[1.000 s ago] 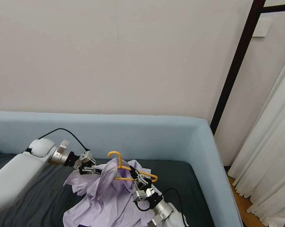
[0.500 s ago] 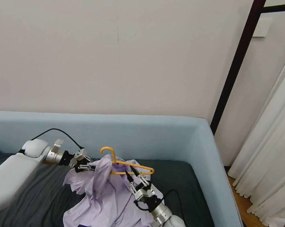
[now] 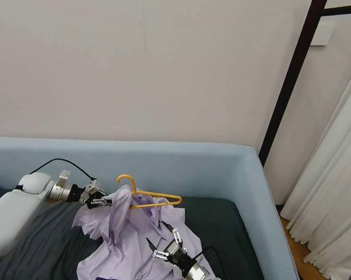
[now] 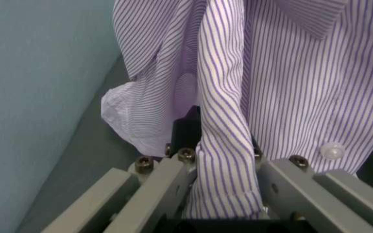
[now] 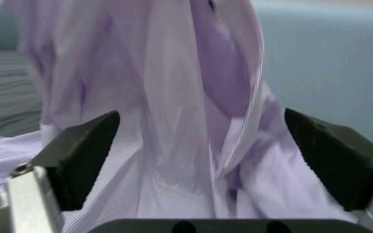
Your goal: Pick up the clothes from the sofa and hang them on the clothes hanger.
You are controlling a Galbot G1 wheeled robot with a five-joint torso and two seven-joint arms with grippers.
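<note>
Lilac shirt [image 3: 129, 239] on yellow hanger [image 3: 158, 203] above sofa [image 3: 187, 169]

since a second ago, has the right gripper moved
Yes. Over the shirt, the right gripper has dropped lower, away from the yellow hanger, jaws open now. The left gripper holds the shirt.

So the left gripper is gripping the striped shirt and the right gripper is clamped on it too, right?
Not quite: the right gripper is open wide, not clamped, as the right wrist view shows. The left gripper does grip the striped shirt.
</note>
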